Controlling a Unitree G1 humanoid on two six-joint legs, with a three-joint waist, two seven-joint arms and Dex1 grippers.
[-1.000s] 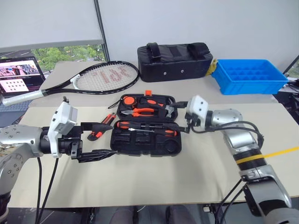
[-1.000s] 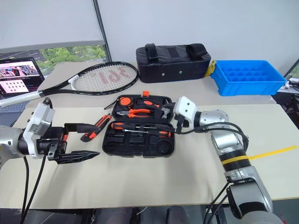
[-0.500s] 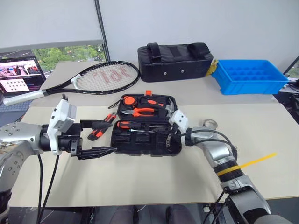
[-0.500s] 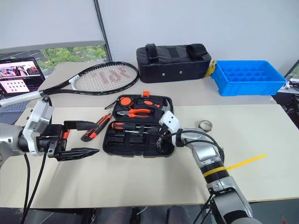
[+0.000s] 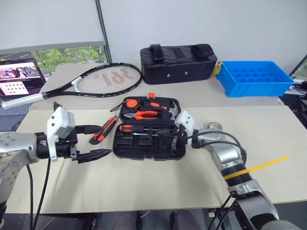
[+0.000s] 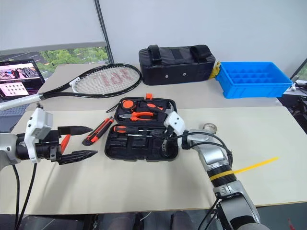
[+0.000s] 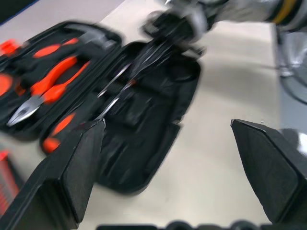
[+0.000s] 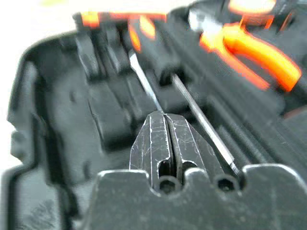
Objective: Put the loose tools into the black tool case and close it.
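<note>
The black tool case [image 5: 125,147] lies open in the middle of the table, with orange pliers [image 5: 144,114] and screwdrivers [image 5: 144,128] set in its recesses. An orange-black utility knife [image 5: 103,131] lies loose just left of the case. A small grey tape roll [image 6: 209,127] sits on the table behind my right forearm. My right gripper [image 5: 171,140] is shut low over the case's near half. In the right wrist view its fingertips [image 8: 165,125] meet at a screwdriver's thin shaft [image 8: 145,84]. My left gripper [image 5: 106,140] hangs open left of the case, its fingers [image 7: 72,167] wide apart.
A tennis racket [image 5: 96,79], a black fabric bag [image 5: 178,62] and a blue bin [image 5: 254,77] stand along the back. A laptop [image 5: 19,76] is at the far left. A yellow strip [image 5: 268,163] sticks out from the yellow band on my right arm.
My right gripper has shut and dropped from beside the case's right end onto its near half, uncovering the tape roll. My left gripper drew back to the left, still open.
</note>
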